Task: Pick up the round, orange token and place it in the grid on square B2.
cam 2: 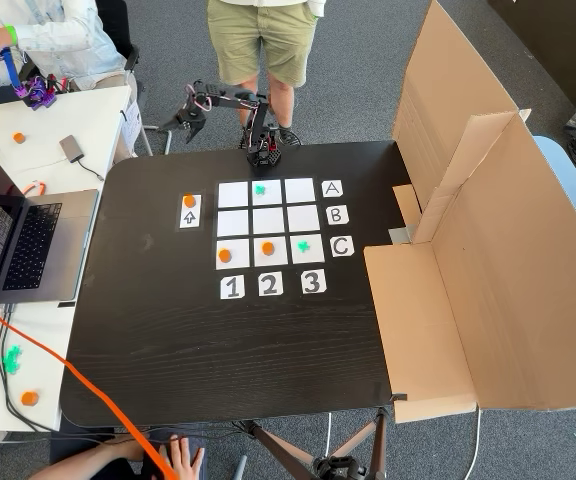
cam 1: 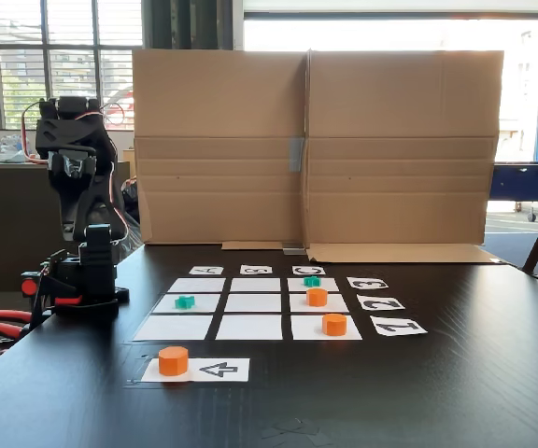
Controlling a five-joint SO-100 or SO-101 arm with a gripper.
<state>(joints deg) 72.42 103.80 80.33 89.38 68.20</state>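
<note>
The round, orange token (cam 1: 173, 360) sits on the arrow sheet (cam 1: 219, 371), lower left; the gripper (cam 2: 190, 115) seems slightly parted, upper left.

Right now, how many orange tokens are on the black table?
3. One on the arrow sheet: token. Two in the grid's row C: at C1 and C2. More orange pieces lie on the white side desk, off the table.
</note>
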